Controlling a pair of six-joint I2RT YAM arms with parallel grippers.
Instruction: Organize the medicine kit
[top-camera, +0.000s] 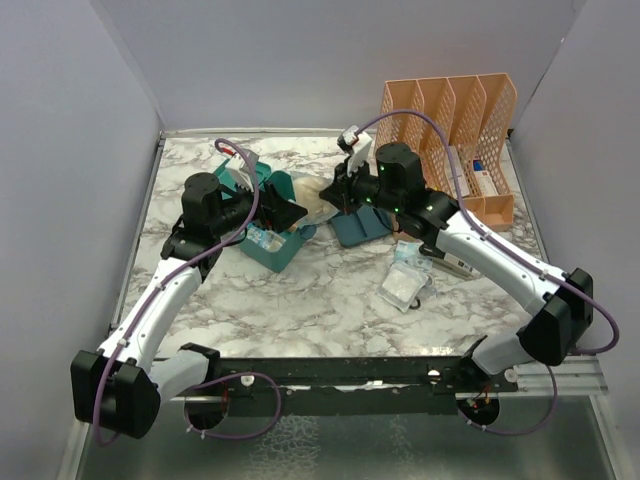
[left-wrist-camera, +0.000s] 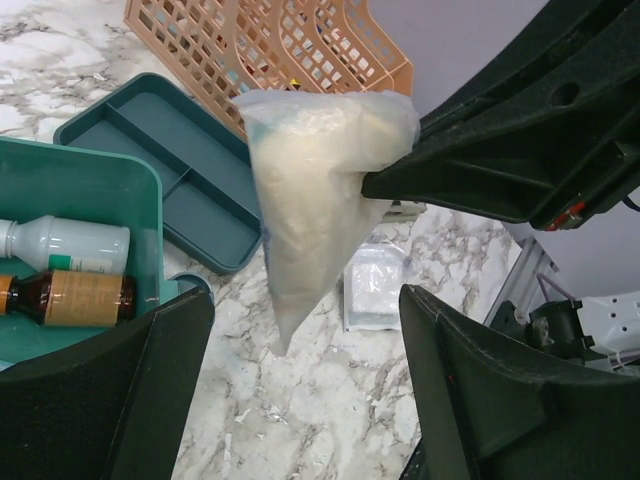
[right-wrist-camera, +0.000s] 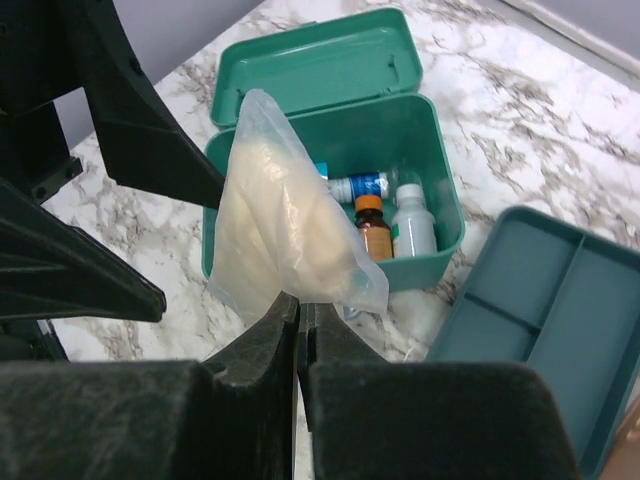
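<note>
Kit: the medicine kit (right-wrist-camera: 430, 150) sits open in the upper middle of the right wrist view with its lid tipped back. A brown bottle (right-wrist-camera: 375, 230) and a white bottle (right-wrist-camera: 412, 222) lie at its right end, and its divided tray (right-wrist-camera: 540, 310) lies apart at the lower right.
Right grip: the right gripper (right-wrist-camera: 298, 310) has its fingers pressed together on a thin corner of a clear bag (right-wrist-camera: 275, 230) of pale soft filling.
Left grip: the left gripper (left-wrist-camera: 305, 390) has its fingers spread wide, one on each side of the hanging bag, touching nothing.
Bag position: in the left wrist view it hangs at centre frame, its tip over bare marble to the right of the kit, not over the opening.
Risk, slip: the hold is on plastic film only. The weight of the filling could pull the corner free and drop the bag short of the kit.
Risk, handover: if the left fingers close on the limp tip they may catch only plastic, and an early release by the right would let the bag fall.
Risk, collision: the two grippers sit close together at the centre of the overhead view, so a misjudged move could knock them together or tear the bag.
Risk, placing: the bag looks bulky for the free room left of the bottles. It may shove them, or sit too high for the tray and lid to seat.
Nearby: a flat packet (left-wrist-camera: 375, 285) lies on the marble just right of the bag's tip, and a peach organizer (left-wrist-camera: 290, 50) stands beyond the tray.
</note>
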